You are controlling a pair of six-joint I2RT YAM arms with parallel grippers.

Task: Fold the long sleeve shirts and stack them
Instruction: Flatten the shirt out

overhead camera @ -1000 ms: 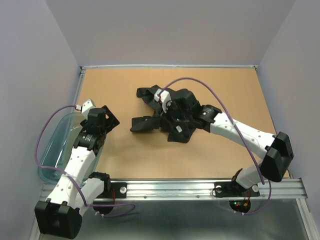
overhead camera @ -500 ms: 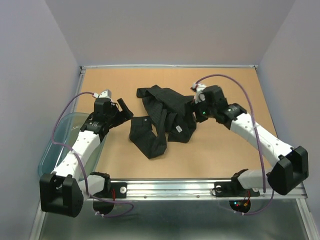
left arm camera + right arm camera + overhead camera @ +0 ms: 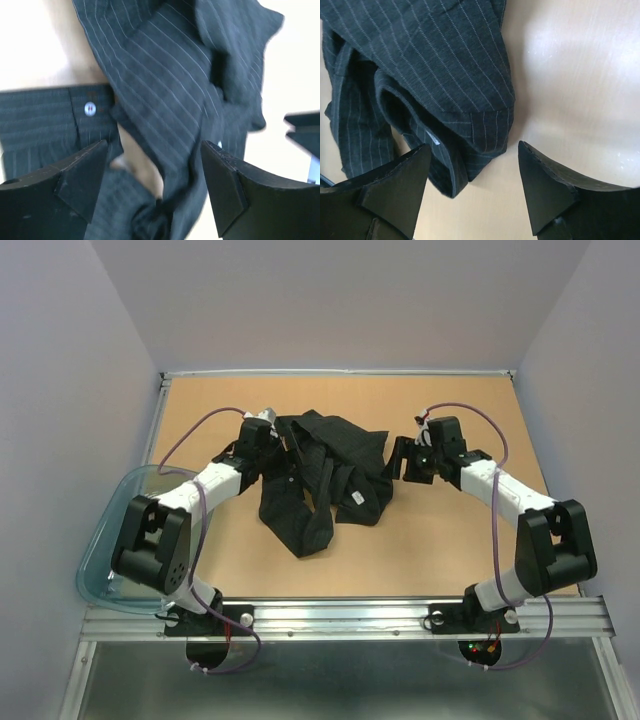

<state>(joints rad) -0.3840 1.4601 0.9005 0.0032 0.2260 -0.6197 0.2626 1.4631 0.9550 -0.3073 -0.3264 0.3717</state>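
Note:
One black pinstriped long sleeve shirt (image 3: 325, 472) lies crumpled in the middle of the brown table. My left gripper (image 3: 281, 452) is open at the shirt's left edge, its jaws spread over the fabric (image 3: 165, 100) near a white button (image 3: 90, 108). My right gripper (image 3: 397, 461) is open at the shirt's right edge, jaws spread above a folded corner of the cloth (image 3: 465, 120) and bare table. Neither gripper holds anything.
A translucent blue-grey plastic tub (image 3: 105, 540) sits at the table's left edge beside the left arm's base. A metal rail (image 3: 350, 618) runs along the near edge. Grey walls close in the back and sides.
The right gripper has let the shirt go and drawn back right. The shirt has spread out and lies flatter. The left arm has swung from the tub across to the shirt's left edge.

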